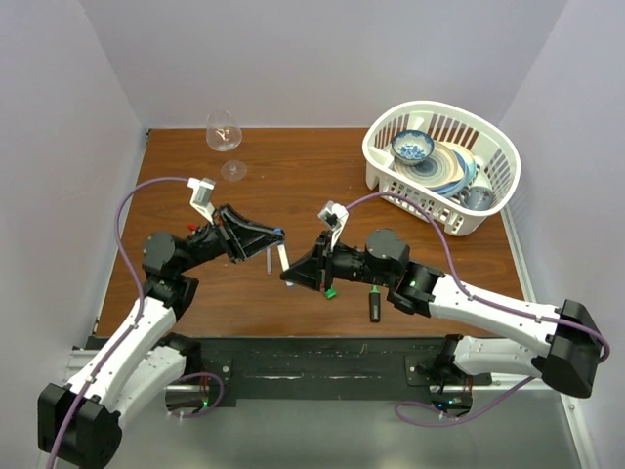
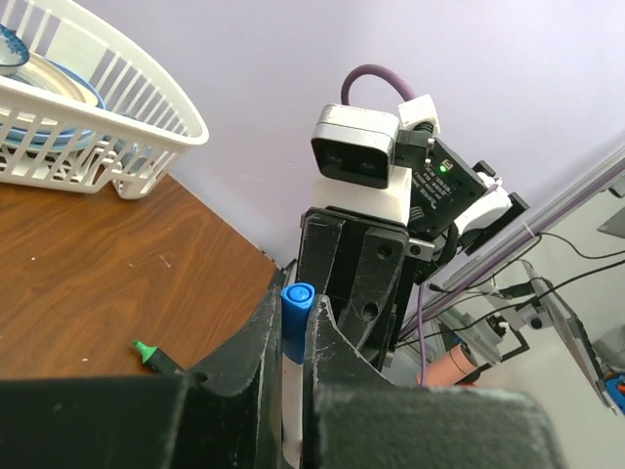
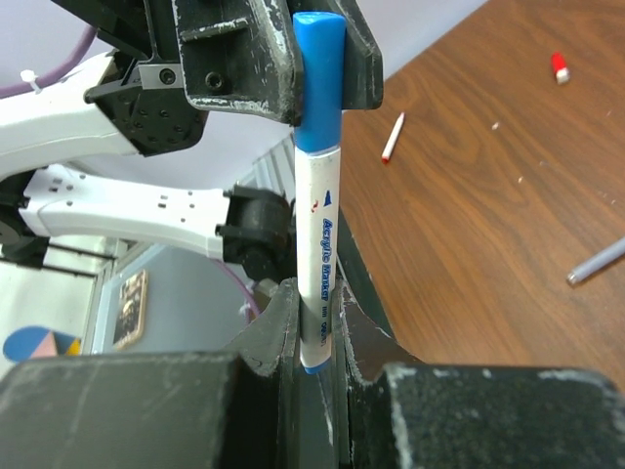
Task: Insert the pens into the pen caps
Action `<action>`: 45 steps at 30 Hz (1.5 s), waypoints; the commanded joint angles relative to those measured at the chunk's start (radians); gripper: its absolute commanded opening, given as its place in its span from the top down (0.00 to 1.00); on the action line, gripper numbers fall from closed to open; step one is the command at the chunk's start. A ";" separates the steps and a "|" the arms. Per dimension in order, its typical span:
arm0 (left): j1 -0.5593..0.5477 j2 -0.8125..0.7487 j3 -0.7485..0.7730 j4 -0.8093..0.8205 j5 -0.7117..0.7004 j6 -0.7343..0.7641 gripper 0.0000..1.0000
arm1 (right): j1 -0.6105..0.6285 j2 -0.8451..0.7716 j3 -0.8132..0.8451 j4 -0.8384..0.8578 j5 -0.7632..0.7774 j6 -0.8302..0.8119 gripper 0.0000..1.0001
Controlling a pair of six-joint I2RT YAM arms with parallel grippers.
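white pen labelled "acrylic marker"; blue cap in left hand

- The left gripper is clamped on the blue cap at one end of the pen.
- The right gripper is clamped on the pen's white barrel, at the end away from the cap.
- The two grippers face each other, tips close along the pen.
- The left arm reaches the pen from the left, elbow bent.
- The right arm reaches it from the right.

Dish basket, wine glass
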 commanded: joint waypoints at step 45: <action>-0.224 -0.020 -0.266 0.202 0.186 -0.037 1.00 | -0.257 0.079 0.380 0.112 -0.147 -0.157 1.00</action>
